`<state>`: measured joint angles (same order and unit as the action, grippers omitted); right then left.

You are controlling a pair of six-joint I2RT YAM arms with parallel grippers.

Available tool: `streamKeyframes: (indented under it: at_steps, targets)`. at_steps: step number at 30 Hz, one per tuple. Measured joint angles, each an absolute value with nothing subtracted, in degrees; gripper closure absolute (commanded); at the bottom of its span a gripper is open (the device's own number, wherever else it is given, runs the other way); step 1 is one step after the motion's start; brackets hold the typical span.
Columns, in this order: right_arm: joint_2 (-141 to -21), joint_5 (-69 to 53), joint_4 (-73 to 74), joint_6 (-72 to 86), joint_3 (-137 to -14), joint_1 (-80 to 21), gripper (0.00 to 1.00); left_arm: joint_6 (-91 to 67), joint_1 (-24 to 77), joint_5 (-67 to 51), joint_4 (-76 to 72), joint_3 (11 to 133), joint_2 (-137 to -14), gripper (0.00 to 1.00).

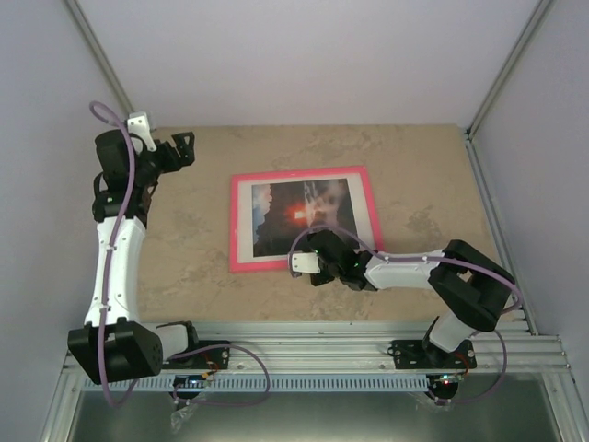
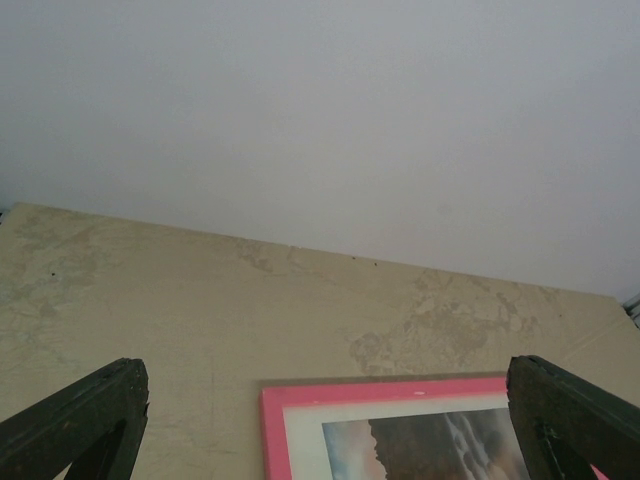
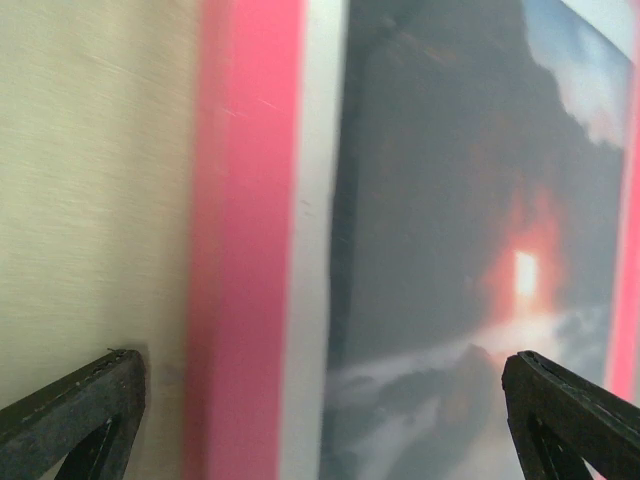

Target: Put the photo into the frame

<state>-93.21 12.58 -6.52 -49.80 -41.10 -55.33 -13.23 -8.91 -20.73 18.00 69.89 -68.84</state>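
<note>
Just beyond the arms' bases, the right gripper (image 3: 322, 400) hangs with its jaws spread wide and empty over the near rail of the frame (image 1: 304, 173), which lies flat in the middle of the table (image 1: 423, 166). Inside it, bordered by a white mat (image 1: 245, 221), sits the photo (image 1: 294, 216), so the job looks all but done. The glossy print appears light, bendy and easily smudged, best taken by an edge; the thin frame seems stiff and light, best pinched across a rail. Farther off, at the far left, the left gripper (image 2: 325, 400) hovers, equally wide, holding nothing.
</note>
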Motion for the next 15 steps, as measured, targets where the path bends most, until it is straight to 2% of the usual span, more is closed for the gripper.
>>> streamKeyframes:
  at_steps: [9,15]
  targets:
    - [-86.17,-9.28,17.28,-48.47,-49.69,-52.73,0.02,-9.34,-8.91,-21.06,19.22,69.89,-70.32,0.00]
    - [-78.26,-24.53,26.28,-43.51,-59.83,-37.06,0.02,-4.01,-8.93,-19.31,23.66,68.58,-67.07,0.00]
